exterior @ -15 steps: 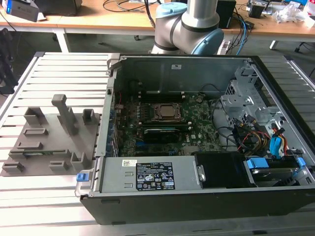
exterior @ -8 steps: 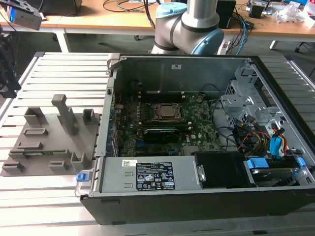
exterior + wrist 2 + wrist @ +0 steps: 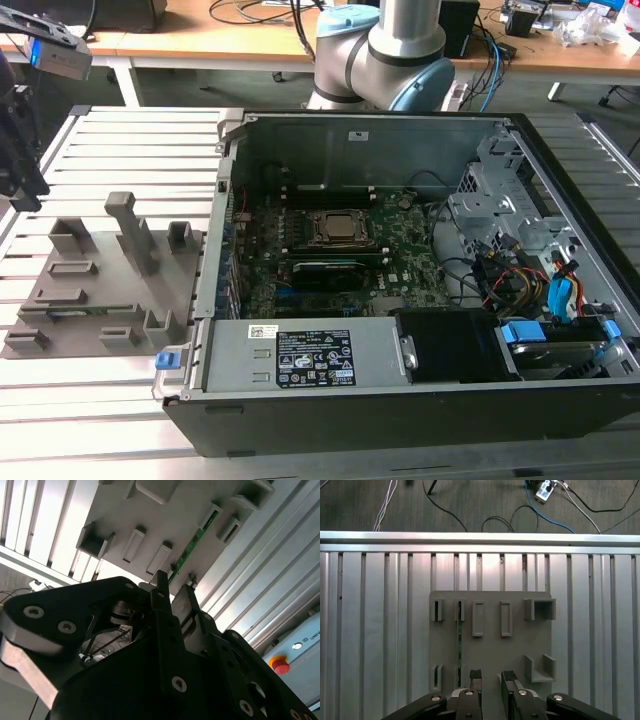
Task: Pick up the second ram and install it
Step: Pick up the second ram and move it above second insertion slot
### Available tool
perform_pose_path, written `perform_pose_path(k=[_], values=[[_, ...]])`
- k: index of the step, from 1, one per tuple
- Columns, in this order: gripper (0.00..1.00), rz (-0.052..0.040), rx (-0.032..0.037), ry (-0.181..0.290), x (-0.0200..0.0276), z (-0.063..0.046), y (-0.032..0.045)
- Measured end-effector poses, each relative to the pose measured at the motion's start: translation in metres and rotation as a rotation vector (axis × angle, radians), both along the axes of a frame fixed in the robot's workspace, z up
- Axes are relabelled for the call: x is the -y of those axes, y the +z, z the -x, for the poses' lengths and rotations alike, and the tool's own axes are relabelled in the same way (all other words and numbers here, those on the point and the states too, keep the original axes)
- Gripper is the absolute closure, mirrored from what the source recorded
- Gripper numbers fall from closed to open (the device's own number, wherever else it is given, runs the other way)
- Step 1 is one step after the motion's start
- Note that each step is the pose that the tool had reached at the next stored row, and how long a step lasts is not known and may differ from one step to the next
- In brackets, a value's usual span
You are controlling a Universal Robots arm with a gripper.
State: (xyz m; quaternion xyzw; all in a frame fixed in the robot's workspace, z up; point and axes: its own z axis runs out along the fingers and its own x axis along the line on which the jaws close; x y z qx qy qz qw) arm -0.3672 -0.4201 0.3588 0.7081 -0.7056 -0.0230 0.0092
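The second ram (image 3: 459, 645) is a thin green stick standing on edge in two slots of the gray holder plate (image 3: 490, 652). In the second wrist view the ram (image 3: 195, 540) runs slantwise across the same plate (image 3: 165, 525). My gripper (image 3: 491, 676) hangs well above the plate, open, with nothing between its black fingers (image 3: 475, 677). The stick sits a little to one side of the fingers rather than between them. In the exterior view my gripper (image 3: 28, 195) is a dark shape at the far left, above the holder plate (image 3: 95, 290).
An open computer case (image 3: 400, 420) fills the exterior view's right, with the motherboard and its CPU socket (image 3: 338, 228) inside. Tall gray blocks (image 3: 130, 230) stand on the holder plate. The slatted metal table (image 3: 370, 630) surrounds it. A red stop button (image 3: 280, 666) sits nearby.
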Motion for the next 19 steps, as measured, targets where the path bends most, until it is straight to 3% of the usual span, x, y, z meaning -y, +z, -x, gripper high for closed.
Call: perform_pose_path(k=[19], values=[[0.70, 0.0000, 0.0001, 0.000, 0.0000, 0.000, -0.0216]])
